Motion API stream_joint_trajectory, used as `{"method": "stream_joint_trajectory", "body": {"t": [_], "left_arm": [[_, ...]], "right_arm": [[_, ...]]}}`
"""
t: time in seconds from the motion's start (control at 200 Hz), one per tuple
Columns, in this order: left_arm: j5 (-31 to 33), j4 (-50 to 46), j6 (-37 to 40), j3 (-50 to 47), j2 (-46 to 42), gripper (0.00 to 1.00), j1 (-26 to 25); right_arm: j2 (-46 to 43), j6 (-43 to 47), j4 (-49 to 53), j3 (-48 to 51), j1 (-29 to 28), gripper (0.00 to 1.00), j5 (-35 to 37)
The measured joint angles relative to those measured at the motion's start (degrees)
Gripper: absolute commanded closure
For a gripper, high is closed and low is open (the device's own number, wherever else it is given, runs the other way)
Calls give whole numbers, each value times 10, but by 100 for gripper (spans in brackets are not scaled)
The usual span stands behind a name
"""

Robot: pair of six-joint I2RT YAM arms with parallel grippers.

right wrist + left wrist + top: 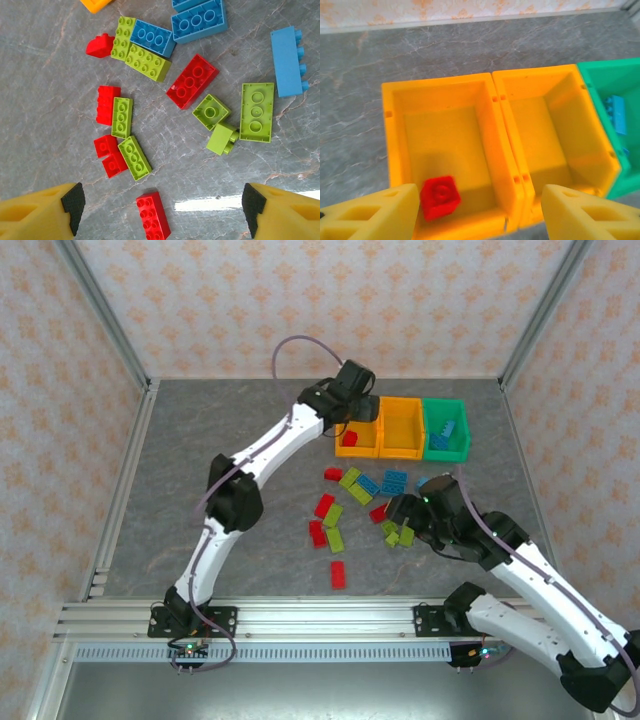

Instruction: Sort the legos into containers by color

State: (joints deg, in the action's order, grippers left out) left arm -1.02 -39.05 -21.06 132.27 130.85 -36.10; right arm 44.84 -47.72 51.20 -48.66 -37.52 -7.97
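Note:
Three bins stand in a row at the back: a left orange bin, a middle orange bin and a green bin. One small red brick lies in the left orange bin, and blue bricks lie in the green one. My left gripper hangs open over the left orange bin, holding nothing. Red, lime and blue legos lie scattered on the table, among them a red brick, a lime brick and a blue brick. My right gripper hovers open above them.
A lone red brick lies nearest the table's front edge. The middle orange bin has nothing in it. Metal frame posts and patterned walls enclose the grey table, with bare surface to the left of the bricks.

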Motion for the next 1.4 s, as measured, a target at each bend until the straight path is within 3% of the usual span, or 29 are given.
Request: {"method": "stream_joint_trajectory", "body": {"t": [0.1, 0.205, 0.42, 0.535, 0.661, 0.851, 1.071, 1.211, 1.401], "left_arm": [[-2, 21, 7, -103, -116, 34, -7], [-2, 66, 29, -267, -296, 34, -22], [-7, 89, 119, -500, -630, 33, -58], [-13, 53, 181, -579, -744, 27, -56], [-19, 13, 259, -670, -841, 19, -57], [-31, 3, 371, -808, -940, 18, -57], [-57, 30, 433, -869, -950, 7, -56], [-57, 51, 455, -899, -948, 0, -54], [-61, 68, 462, -917, -951, 0, -51]], "right_arm": [[29, 12, -3, -1, 0, 18, -10], [73, 24, -8, -10, -13, 19, -14], [206, 50, -52, -46, -93, 25, -16], [294, 75, -90, -68, -137, 35, -16], [377, 108, -120, -80, -179, 37, -9], [467, 149, -142, -94, -214, 36, 2], [508, 170, -157, -94, -220, 40, 29], [530, 188, -174, -94, -223, 50, 40], [541, 179, -179, -94, -230, 69, 65]]}}
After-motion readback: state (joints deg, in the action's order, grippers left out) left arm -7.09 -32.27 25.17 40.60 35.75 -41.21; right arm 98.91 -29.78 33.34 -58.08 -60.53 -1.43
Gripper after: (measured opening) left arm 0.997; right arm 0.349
